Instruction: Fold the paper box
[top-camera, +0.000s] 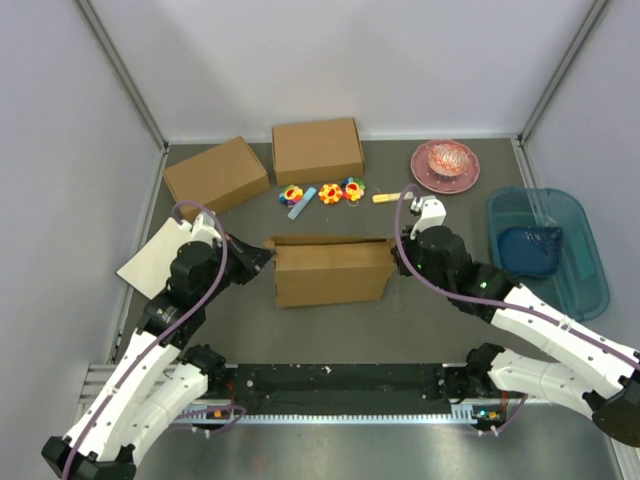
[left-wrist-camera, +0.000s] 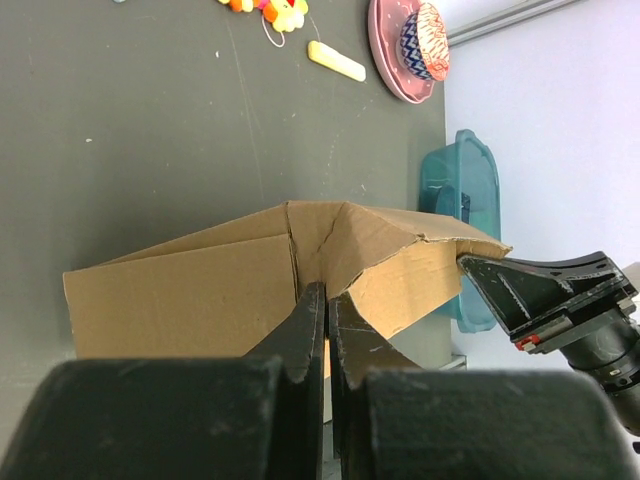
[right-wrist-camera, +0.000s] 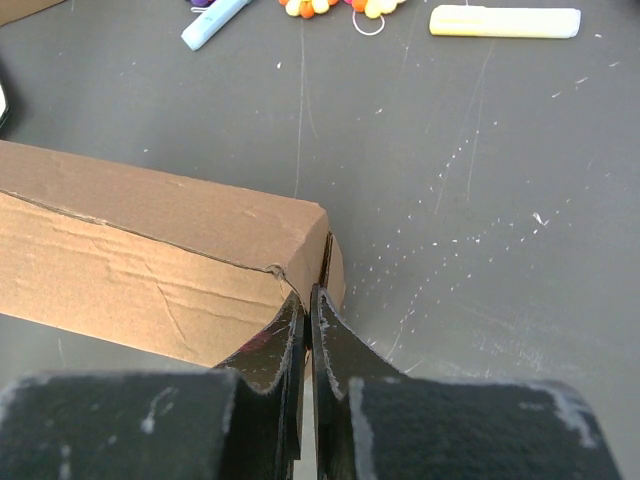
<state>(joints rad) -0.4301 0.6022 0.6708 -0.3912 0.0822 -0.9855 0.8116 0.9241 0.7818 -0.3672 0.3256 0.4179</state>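
- The left gripper (left-wrist-camera: 325, 297) is clenched, its fingers pressed flat together. The tips sit against the left end of the paper box (left-wrist-camera: 190, 295), where a creased flap folds inward.
- The right gripper (right-wrist-camera: 308, 298) is likewise clenched, with its tips at the box's right-hand corner, touching the end wall.
- The paper box (top-camera: 330, 275) is held up above the middle of the dark worktop (top-camera: 330, 335) between the two grippers. It is raised into a shallow rectangular shape, and its inside is not visible.
- Two closed brown boxes (top-camera: 216, 175) (top-camera: 317, 150) stand at the far edge, side by side but apart, so their contents are hidden.
- A pink plate (top-camera: 424, 170) at the far right holds a small patterned bowl (left-wrist-camera: 428, 42).
- A teal tub (top-camera: 592, 270) at the right edge has a darker blue item in it, which I cannot identify.
- Three small colourful toys (top-camera: 330, 192), a pale blue stick (top-camera: 301, 203) and a yellow stick (top-camera: 388, 197) lie loose between the far boxes and the paper box.
- An off-white board (top-camera: 150, 262) lies partly under the left arm.
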